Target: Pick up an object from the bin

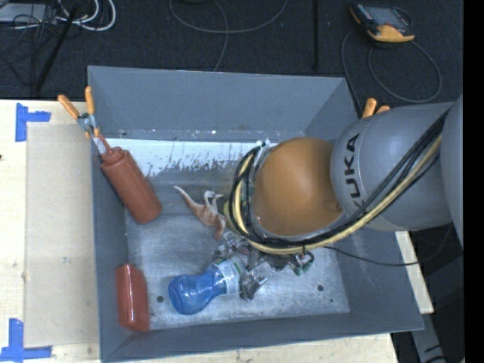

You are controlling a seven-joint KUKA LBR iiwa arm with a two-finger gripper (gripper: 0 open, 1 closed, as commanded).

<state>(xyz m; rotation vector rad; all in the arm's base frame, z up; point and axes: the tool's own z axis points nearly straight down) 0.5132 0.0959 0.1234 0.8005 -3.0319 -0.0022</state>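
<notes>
**Fingers point(248, 280) low beside neck of blue bottle point(193, 293)**

We can't tell if they're apart or together. Grey metal bin point(219, 104), scuffed bottom; dark floor point(249, 44) with cables point(227, 29) behind it. Bottle lies on its side front-centre, clear neck pointing at the fingers, just left of them. Tan toy dinosaur point(203, 206) behind; two red-brown cylinders point(130, 184) at left.

cam: single, above the bin point(212, 108), set somewhat to one side | facing: down into it, far wall at frame top, near rim at bottom | range: near, all four walls in frame, dark floor point(249, 36) past the far wall | arm point(393, 172) reaches in from frame right, hiding the right wall's middle
</notes>
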